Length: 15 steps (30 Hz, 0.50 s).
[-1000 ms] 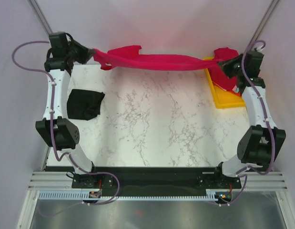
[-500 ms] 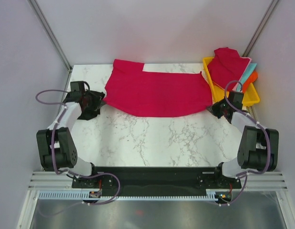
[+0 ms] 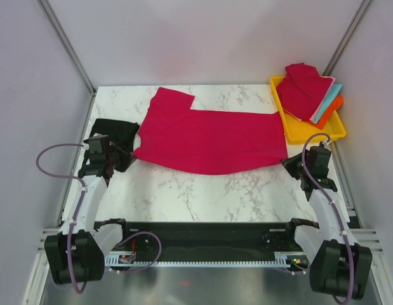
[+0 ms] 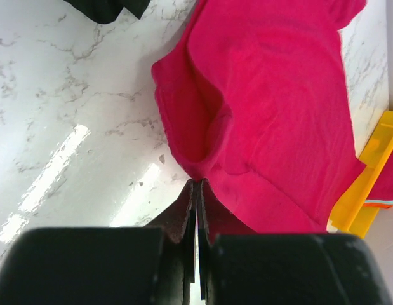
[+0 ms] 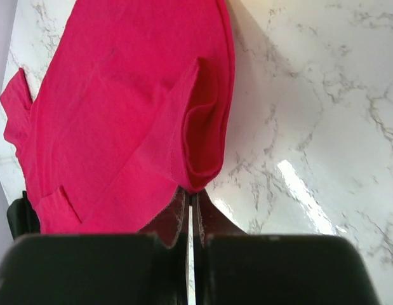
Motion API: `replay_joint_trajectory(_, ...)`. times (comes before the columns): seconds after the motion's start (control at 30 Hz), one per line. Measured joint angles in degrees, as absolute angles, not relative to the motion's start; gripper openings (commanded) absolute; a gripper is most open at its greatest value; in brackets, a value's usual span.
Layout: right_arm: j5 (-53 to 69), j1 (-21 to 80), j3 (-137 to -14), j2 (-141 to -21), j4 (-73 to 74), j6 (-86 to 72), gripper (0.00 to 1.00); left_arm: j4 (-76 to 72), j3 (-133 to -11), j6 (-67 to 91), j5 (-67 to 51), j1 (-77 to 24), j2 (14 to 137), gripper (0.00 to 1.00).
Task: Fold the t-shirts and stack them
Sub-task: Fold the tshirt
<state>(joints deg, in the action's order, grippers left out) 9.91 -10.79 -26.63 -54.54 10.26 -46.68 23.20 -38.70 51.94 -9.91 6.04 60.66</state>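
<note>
1. Crimson t-shirt [image 3: 209, 136]: spread on the marble table [image 3: 202, 190], mid-far, between the black t-shirt [image 3: 113, 130] at far left and the yellow tray [image 3: 304, 130] at far right.
2. Left gripper [image 4: 196, 190]: jaws pressed together on the shirt's near-left corner. Right gripper [image 5: 190, 200]: likewise pinching the near-right corner.
3. Long axis: left to right. One sleeve juts far at the left end, so the collar probably points left and the hem right.
4. Step, as judged: laying the shirt flat. Hold the two corners level and equally taut, lower the near edge without wrinkles, then release both together.
</note>
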Motion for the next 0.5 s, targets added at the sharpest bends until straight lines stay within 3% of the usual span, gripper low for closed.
replay_joint_trajectory(0.07, 9.1, -10.8, -26.4, -51.0, 13.0, -46.1, 0.04, 25.5, -38.7, 51.2, -8.1, 6.0, 56.5, 0.02)
replay_joint_trajectory(0.17, 8.1, -10.8, -26.2, -45.6, 17.6, -45.1, 0.15, 28.8, -38.7, 50.2, -5.8, 6.0, 51.8, 0.06)
replay_joint_trajectory(0.2, 7.7, -10.8, -26.2, -44.0, 19.2, -44.8, 0.3, 29.7, -38.7, 49.8, -5.3, 6.1, 50.8, 0.15)
replay_joint_trajectory(0.27, 6.7, -10.8, -26.1, -41.3, 21.8, -44.4, 0.43, 31.7, -38.6, 48.6, -4.4, 6.1, 49.2, 0.42)
replay_joint_trajectory(0.3, 6.2, -10.8, -26.1, -39.9, 23.0, -44.1, 0.51, 32.2, -38.6, 48.2, -4.1, 6.1, 48.6, 0.73)
replay_joint_trajectory(0.33, 5.7, -10.8, -26.1, -38.5, 23.9, -43.9, 0.54, 32.9, -38.4, 47.7, -3.7, 6.1, 48.2, 0.82)
replay_joint_trajectory(0.37, 5.1, -10.8, -26.1, -37.1, 24.8, -43.4, 0.56, 33.3, -38.2, 47.7, -3.4, 6.2, 47.7, 0.89)
replay_joint_trajectory(0.5, 3.7, -10.8, -26.5, -34.6, 26.3, -42.0, 0.54, 34.4, -38.0, 47.8, -2.5, 6.2, 47.7, 0.91)
